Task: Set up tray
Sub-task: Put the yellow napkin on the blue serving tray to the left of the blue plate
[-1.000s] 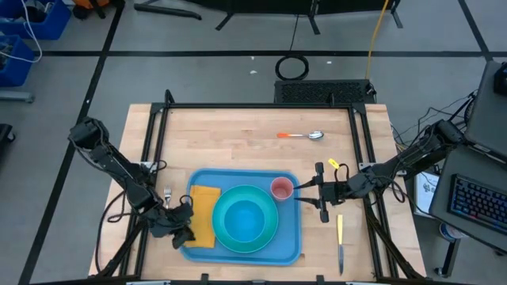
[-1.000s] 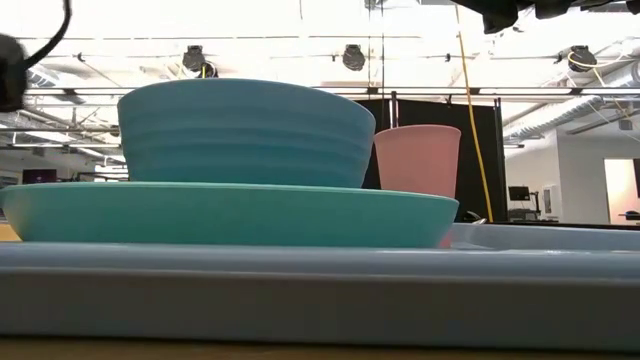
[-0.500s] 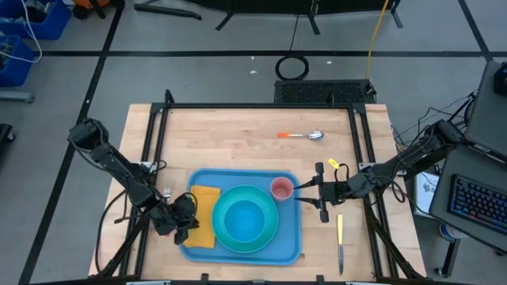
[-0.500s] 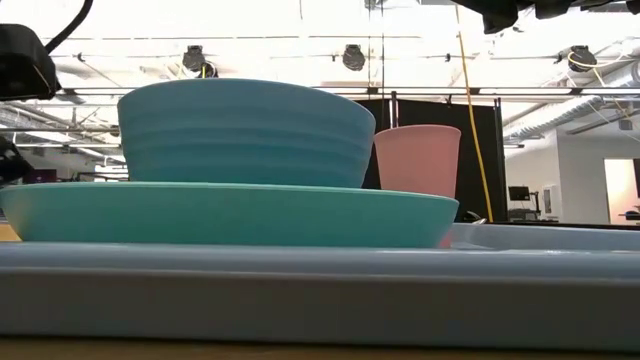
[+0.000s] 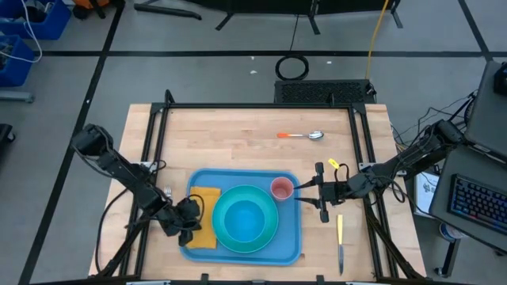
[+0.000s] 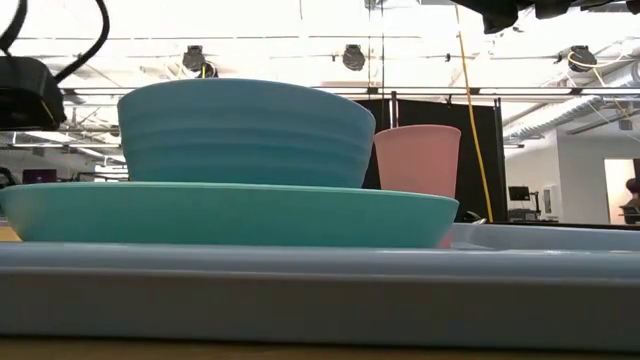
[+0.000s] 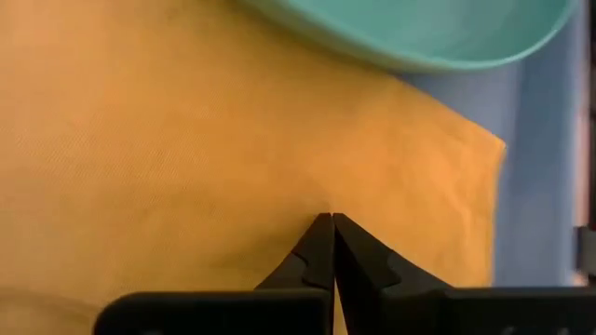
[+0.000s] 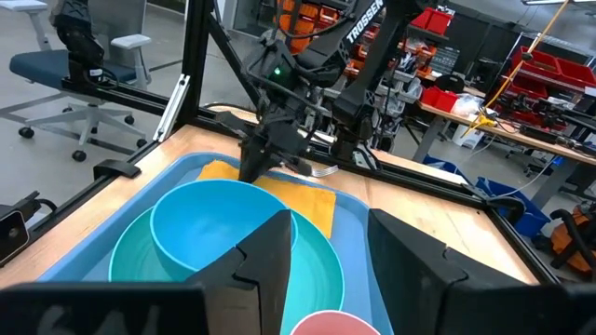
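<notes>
Tray [image 5: 289,245] of medium-blue plastic lies at the near middle of the wooden table [image 5: 238,142], carrying an orange napkin [image 5: 204,214] on its left part, a turquoise plate [image 5: 269,233] with a matching bowl [image 5: 242,220] set on it in the middle, and a pink cup [image 5: 281,188] upright at the far right corner. The left gripper [image 5: 190,224] sits low over the napkin's left portion, its two dark fingers [image 7: 317,256] pressed together tip to tip right at the orange cloth; whether any cloth is pinched between them cannot be told. The right gripper [image 5: 314,192] hovers just right of the tray, beside the pink cup, with its fingers [image 8: 270,256] spread apart and nothing between them. A fork [image 5: 168,195] lies on the table just left of the tray, a spoon [image 5: 303,135] with an orange handle farther back, and a knife [image 5: 340,241] with a yellow handle to the tray's right.
</notes>
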Robot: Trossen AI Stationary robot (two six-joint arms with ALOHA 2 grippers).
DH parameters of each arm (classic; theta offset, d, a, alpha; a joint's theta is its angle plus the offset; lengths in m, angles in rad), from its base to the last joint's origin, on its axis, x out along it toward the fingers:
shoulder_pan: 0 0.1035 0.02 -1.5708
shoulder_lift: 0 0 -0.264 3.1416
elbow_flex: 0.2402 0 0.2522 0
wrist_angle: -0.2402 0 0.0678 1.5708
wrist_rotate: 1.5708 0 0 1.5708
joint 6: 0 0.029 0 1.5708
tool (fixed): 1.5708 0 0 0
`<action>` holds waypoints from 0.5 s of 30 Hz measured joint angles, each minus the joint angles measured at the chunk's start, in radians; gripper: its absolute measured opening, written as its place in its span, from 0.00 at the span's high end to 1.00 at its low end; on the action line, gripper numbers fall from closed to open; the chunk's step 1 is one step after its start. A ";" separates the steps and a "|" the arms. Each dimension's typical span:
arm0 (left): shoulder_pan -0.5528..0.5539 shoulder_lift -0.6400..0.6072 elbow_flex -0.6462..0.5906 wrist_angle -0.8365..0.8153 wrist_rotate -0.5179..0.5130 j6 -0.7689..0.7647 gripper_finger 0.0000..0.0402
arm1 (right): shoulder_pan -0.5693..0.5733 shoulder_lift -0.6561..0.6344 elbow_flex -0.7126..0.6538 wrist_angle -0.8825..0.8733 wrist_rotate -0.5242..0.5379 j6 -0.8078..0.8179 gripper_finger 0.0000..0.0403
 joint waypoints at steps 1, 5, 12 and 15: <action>0.007 0.020 0.001 0.022 0.005 0.000 0.99 | 0.000 0.000 0.000 0.000 0.000 0.000 0.67; 0.024 0.076 0.003 0.099 0.018 0.028 0.99 | 0.000 0.000 0.000 0.000 0.000 0.000 0.67; 0.025 0.081 0.002 0.067 0.012 0.038 0.99 | 0.000 0.000 0.000 0.000 0.000 0.004 0.67; 0.030 0.081 0.001 0.066 -0.003 0.031 0.99 | 0.000 0.000 0.000 0.000 0.000 0.004 0.67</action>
